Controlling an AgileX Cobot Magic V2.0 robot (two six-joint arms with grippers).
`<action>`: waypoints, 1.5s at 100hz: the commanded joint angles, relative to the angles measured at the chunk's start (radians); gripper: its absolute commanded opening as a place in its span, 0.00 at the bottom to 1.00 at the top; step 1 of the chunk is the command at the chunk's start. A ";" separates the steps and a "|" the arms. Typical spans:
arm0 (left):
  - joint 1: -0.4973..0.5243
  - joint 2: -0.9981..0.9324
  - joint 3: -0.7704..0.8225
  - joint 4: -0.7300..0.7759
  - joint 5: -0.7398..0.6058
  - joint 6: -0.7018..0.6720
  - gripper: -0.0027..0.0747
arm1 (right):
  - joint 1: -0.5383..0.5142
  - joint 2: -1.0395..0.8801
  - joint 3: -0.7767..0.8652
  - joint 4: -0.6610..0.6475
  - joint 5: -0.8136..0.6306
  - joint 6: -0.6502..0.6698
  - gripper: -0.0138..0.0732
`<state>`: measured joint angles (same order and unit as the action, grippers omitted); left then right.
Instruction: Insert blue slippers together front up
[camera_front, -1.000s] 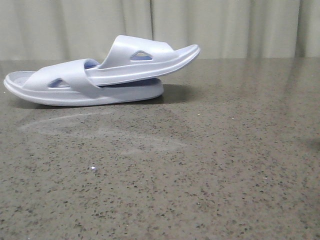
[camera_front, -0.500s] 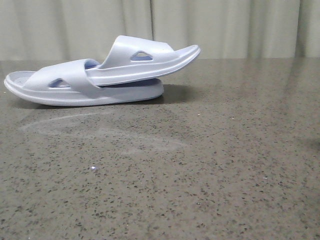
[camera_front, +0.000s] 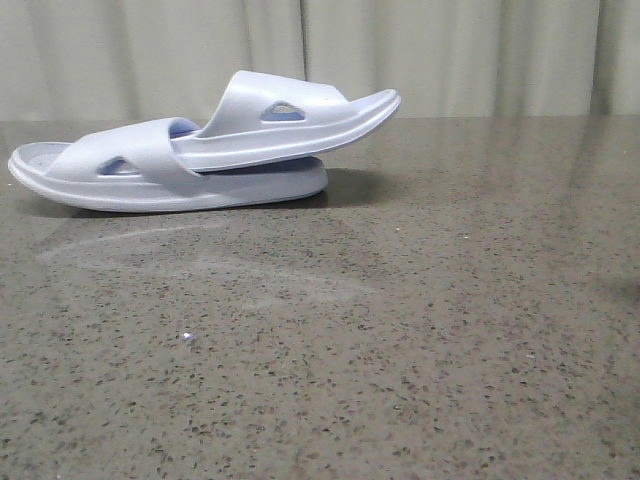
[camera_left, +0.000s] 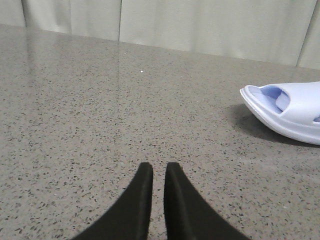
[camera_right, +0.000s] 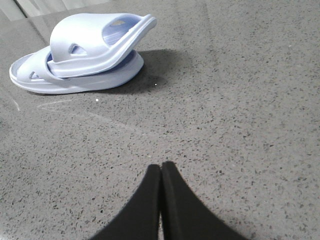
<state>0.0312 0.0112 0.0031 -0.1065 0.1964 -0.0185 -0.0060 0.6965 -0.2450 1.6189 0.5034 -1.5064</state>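
Observation:
The blue slippers lie nested at the far left of the table. The upper slipper (camera_front: 290, 115) has one end pushed under the strap of the lower slipper (camera_front: 130, 175), and its other end juts up to the right. In the right wrist view the pair (camera_right: 95, 45) is far beyond my right gripper (camera_right: 161, 166), which is shut and empty with its tips touching. In the left wrist view, one end of a slipper (camera_left: 295, 112) shows off to one side. My left gripper (camera_left: 159, 167) is shut, holding nothing, with only a thin slit between its fingers. Neither gripper appears in the front view.
The speckled grey stone table (camera_front: 400, 350) runs back to a pale curtain (camera_front: 450, 50) just behind the slippers. A faint smear (camera_front: 200, 265) marks the surface in front of the pair.

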 joint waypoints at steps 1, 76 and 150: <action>0.002 0.007 0.008 -0.010 -0.075 -0.009 0.05 | 0.003 -0.005 -0.026 0.036 0.011 -0.010 0.06; 0.002 0.007 0.008 -0.010 -0.075 -0.009 0.05 | 0.003 -0.372 0.085 -1.479 -0.475 1.198 0.06; 0.002 0.007 0.008 -0.010 -0.074 -0.009 0.05 | -0.093 -0.667 0.276 -1.512 -0.411 1.240 0.06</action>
<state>0.0312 0.0112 0.0031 -0.1065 0.1964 -0.0185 -0.0926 0.0212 0.0113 0.1168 0.1641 -0.2682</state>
